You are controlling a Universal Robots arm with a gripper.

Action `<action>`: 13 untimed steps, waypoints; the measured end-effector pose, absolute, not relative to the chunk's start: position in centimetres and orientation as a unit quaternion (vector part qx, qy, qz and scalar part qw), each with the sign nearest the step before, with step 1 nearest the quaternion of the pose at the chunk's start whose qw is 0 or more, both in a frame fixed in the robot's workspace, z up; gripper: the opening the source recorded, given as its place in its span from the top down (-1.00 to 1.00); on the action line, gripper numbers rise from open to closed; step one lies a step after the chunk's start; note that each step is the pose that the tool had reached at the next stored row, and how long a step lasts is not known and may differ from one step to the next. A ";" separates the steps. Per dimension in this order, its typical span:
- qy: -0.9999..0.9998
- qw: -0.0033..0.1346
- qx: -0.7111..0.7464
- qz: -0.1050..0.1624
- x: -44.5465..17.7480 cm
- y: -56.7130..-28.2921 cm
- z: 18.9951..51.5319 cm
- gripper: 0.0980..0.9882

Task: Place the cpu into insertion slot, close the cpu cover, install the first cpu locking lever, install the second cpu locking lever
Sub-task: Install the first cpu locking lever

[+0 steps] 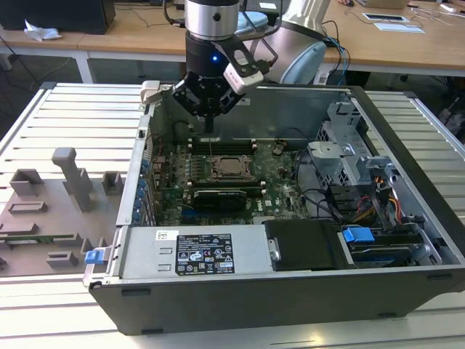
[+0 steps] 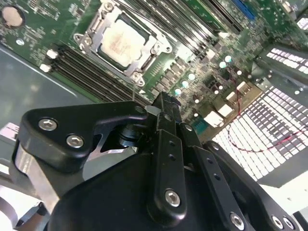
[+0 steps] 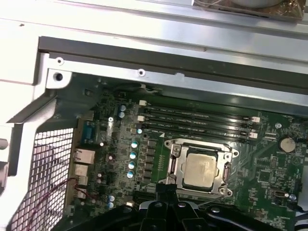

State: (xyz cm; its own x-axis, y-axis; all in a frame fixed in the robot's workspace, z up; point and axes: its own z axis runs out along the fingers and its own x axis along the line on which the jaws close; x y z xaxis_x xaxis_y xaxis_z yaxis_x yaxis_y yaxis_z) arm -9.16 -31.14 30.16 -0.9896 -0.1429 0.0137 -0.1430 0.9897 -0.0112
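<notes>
The cpu [image 3: 199, 169] lies flat in the insertion slot [image 3: 169, 180]. The cpu cover [image 3: 202, 146] looks lowered around it, framing the chip, so I judge those two steps done. I cannot tell whether either locking lever is latched. The gripper [image 1: 209, 125] hangs above the board, over the insertion slot's left edge in the exterior view and apart from it, with its fingers pressed together on nothing. Around the slot spreads the green motherboard [image 1: 276, 174], with memory slots [image 3: 197, 118] just beside the slot. The board sits in an open computer case [image 1: 407, 145] lying on a slatted metal table [image 1: 73, 116]. Wooden desks [image 1: 131, 33] stand further out.
</notes>
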 end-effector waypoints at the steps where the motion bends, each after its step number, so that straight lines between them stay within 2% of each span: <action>1: -0.997 0.006 0.072 0.006 -9.3 -31.1 30.1 0.98; 13: -0.998 0.007 0.070 0.006 -9.9 -30.2 29.3 0.98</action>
State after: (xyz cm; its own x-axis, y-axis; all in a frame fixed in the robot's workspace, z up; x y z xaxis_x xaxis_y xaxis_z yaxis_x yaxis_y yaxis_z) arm -9.88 -30.20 29.30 -0.9902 -0.1392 0.0138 -0.1393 0.9902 -0.0113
